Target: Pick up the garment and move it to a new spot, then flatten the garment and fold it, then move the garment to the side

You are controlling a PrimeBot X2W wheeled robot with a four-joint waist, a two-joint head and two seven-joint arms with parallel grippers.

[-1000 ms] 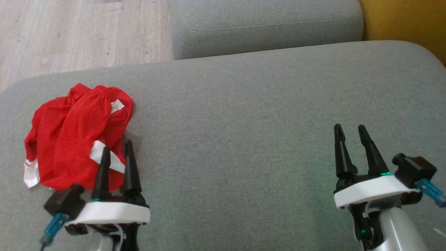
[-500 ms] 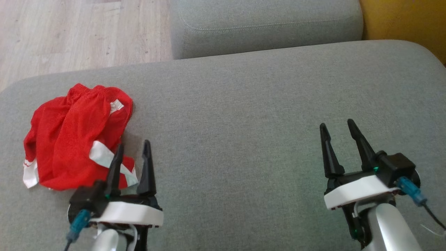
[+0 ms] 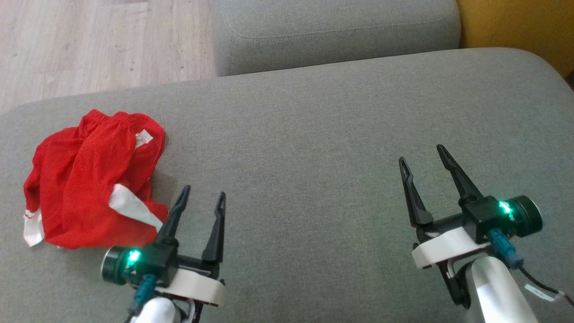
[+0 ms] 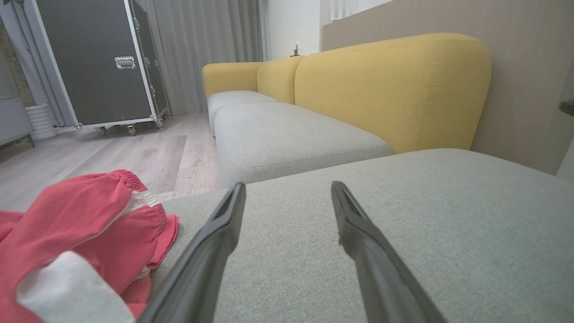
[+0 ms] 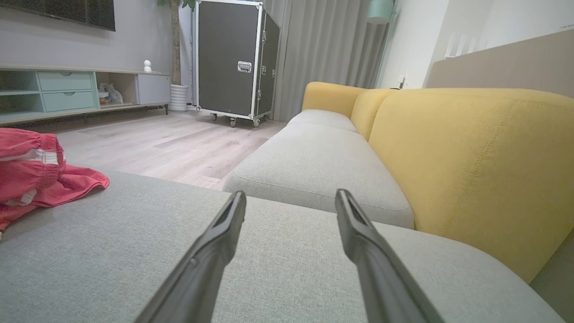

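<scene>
Lying in a soft red heap, the garment point(image 3: 89, 179) sat on the left side of the big grey cushion point(image 3: 314, 134), close to its left edge. It was bunched up, with the stretchy waist at the far end and a white patch point(image 3: 130, 208) on the near side. It looked like a pair of shorts, and it was not flat or folded. So I think your job was right at the start, with the pick-up not yet done.

Your left claw point(image 3: 204, 192) was just to the right of the heap, by its near corner, low over the cushion. Its two fingers were spread wide with nothing between them. I think you had it wide so it could go around a fat bunch of cloth. I could not tell if one finger brushed the red cloth or was only beside it.

Your right claw point(image 3: 421, 154) was over on the right, well apart from the garment. It was wide open too and held nothing. The bare grey middle looked like a good new spot. Past it lay a second grey cushion point(image 3: 336, 31), a yellow sofa back point(image 3: 515, 22) and the wooden floor point(image 3: 89, 40).
</scene>
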